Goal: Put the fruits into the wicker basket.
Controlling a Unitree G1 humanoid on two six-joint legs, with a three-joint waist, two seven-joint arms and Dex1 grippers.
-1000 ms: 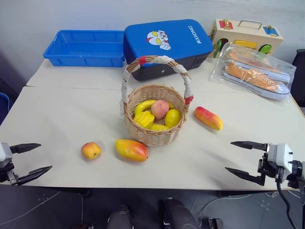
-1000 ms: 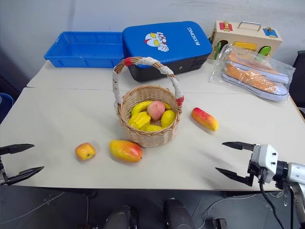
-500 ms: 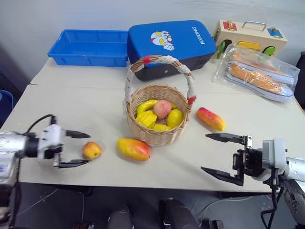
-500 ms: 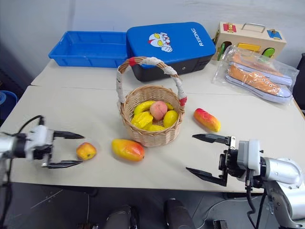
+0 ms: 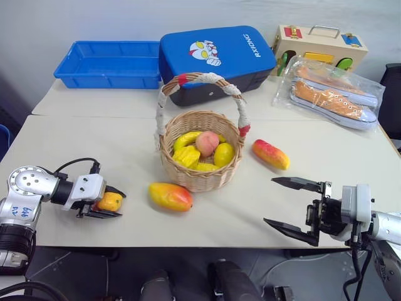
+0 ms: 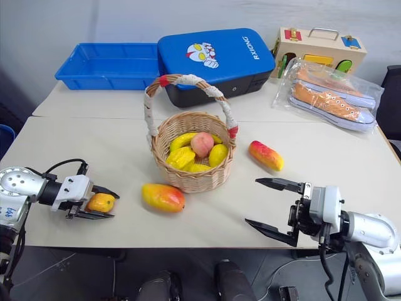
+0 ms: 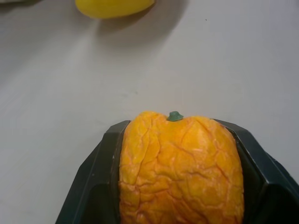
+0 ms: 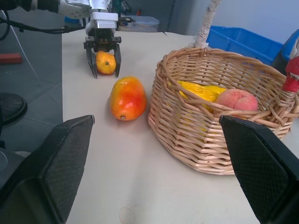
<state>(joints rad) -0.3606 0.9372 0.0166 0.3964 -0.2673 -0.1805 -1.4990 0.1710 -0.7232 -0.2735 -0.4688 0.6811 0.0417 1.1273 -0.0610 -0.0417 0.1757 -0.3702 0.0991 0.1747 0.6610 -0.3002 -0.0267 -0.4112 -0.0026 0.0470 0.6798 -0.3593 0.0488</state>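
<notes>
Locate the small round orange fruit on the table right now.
In the left eye view, the small round fruit sits between the left gripper's fingers, near the table's front left edge, left of the oval mango.

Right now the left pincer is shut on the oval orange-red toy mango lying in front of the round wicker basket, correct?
Not quite. The left pincer is shut on the small round orange toy fruit, as the left wrist view shows; the oval orange-red toy mango lies free in front of the round wicker basket.

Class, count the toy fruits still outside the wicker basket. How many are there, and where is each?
3. The small round fruit sits in the left end effector; the oval mango lies before the wicker basket; the longer mango lies to its right.
</notes>
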